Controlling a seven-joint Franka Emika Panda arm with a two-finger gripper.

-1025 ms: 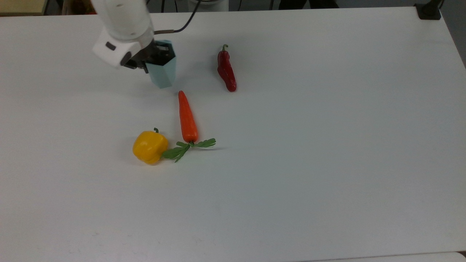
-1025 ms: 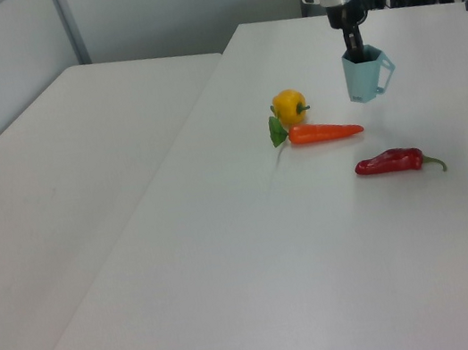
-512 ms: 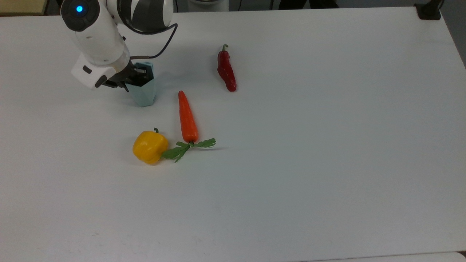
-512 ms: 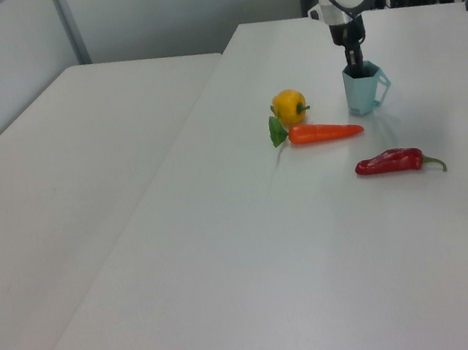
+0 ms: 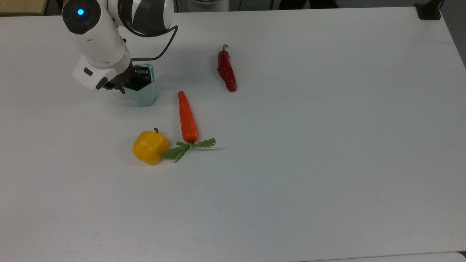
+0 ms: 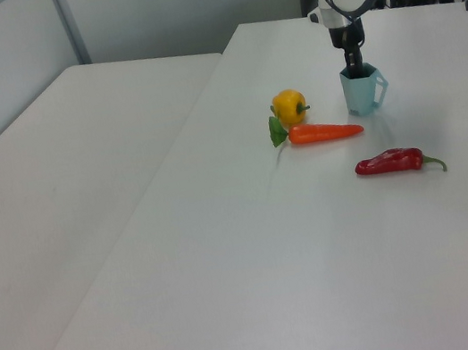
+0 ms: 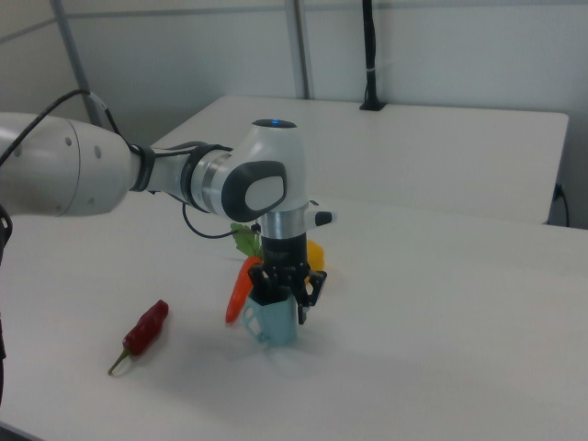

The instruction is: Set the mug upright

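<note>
White tabletop [image 5: 327, 145] spreads under me, with a 2nd white table [image 6: 55, 188] beside it on the left view's left and pale wall panels behind. A black post [image 7: 369, 55] stands on the far table in the right view.

My gripper [image 5: 128, 80] points straight down over the mug [image 5: 145, 94], near the top view's upper left corner. My fingers [image 7: 308, 292] are spread apart: in the right view 1 dark finger sits inside the mouth and the other hangs outside the wall, so I am not clamping the mug. In the left view my gripper [image 6: 354, 63] reaches down into the open top.

The mug [image 6: 363, 92] stands upright on the table, its base down and its hexagonal rim up. It is pale teal with flat facets, and its handle points toward the left view's right. In the right view the mug [image 7: 276, 323] rests just below my wrist, handle toward the right view's left.

A carrot [image 5: 187, 118] lies near the mug, its tip pointing toward it and its green leaves [image 5: 187, 147] at the other end. A yellow pepper [image 5: 149, 147] touches those leaves. A red chili [image 5: 226, 70] lies well apart, toward the top view's right of the mug.

A black cable [image 5: 164, 47] loops off my arm above the mug.
</note>
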